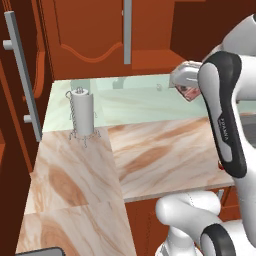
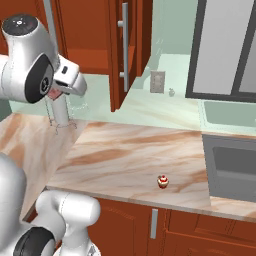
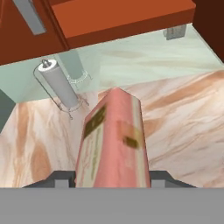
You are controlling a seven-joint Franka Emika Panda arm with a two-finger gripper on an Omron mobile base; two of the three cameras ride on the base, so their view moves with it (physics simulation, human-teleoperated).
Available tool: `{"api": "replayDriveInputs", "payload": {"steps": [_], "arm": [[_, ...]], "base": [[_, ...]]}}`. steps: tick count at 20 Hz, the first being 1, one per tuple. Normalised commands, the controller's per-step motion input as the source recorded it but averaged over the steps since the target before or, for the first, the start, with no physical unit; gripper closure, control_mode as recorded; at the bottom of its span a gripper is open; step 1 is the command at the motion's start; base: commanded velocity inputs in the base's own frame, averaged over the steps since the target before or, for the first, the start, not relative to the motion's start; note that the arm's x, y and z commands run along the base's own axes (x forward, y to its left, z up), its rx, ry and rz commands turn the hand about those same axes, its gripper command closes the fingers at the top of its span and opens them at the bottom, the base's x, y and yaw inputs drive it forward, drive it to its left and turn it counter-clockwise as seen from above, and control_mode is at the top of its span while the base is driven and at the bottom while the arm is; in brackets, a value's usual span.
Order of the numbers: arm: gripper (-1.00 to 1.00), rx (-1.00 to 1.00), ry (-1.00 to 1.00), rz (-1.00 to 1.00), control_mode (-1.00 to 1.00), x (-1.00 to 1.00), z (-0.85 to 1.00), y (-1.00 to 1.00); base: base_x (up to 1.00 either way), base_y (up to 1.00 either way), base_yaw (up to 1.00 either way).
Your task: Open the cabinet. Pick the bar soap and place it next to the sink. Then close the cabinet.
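Gripper: in your hand view the gripper [image 3: 113,177] stands partly closed around a pink bar soap [image 3: 114,142]; a dark finger tip [image 3: 162,176] shows on each side of the block at the bottom edge.
Bar soap: you see a pinkish block with tan printed faces, pointing up and away from the hand, held in the air above the counter. From the left base view a small pink patch of it [image 1: 187,92] shows under the grey hand; from the right base view a reddish sliver [image 2: 56,91] shows just behind the arm's dark joint.
Below the soap: marbled beige countertop [image 3: 183,127], with a pale green backsplash [image 3: 144,57] behind it.
Paper-towel holder: a grey roll in a wire stand [image 3: 57,85] stands upright on the counter by the backsplash, to the left of the soap in your hand view [image 1: 82,114].
Cabinet: the reddish-brown wall cabinet [image 2: 92,35] hangs above the counter; its door [image 2: 127,50] with a long grey bar handle [image 2: 124,47] stands swung out, open.
Sink: the dark grey basin [image 2: 235,167] lies at the right end of the counter, well apart from the gripper.
Cupcake: a small red-and-white cupcake-like item [image 2: 162,181] sits on the counter near its front edge, left of the sink.
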Motion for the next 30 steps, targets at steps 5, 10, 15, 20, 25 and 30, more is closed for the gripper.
{"api": "replayDriveInputs", "payload": {"steps": [5,10,15,20,25,30], "arm": [[1.0,0.0,0.0,0.0,-1.0,-0.67,0.0,-0.01],[1.0,0.0,0.0,0.0,-1.0,-0.45,0.01,0.0],[1.0,0.0,0.0,0.0,-1.0,-0.51,0.0,-0.14],[1.0,0.0,0.0,0.0,-1.0,-0.71,0.0,-0.19],[1.0,0.0,0.0,0.0,-1.0,-0.78,0.0,-0.21],[1.0,0.0,0.0,0.0,-1.0,-0.83,0.0,-0.2]], "base": [[0.0,0.0,0.0],[0.0,0.0,0.0],[0.0,0.0,0.0],[0.0,0.0,0.0],[0.0,0.0,0.0],[0.0,0.0,0.0]]}}
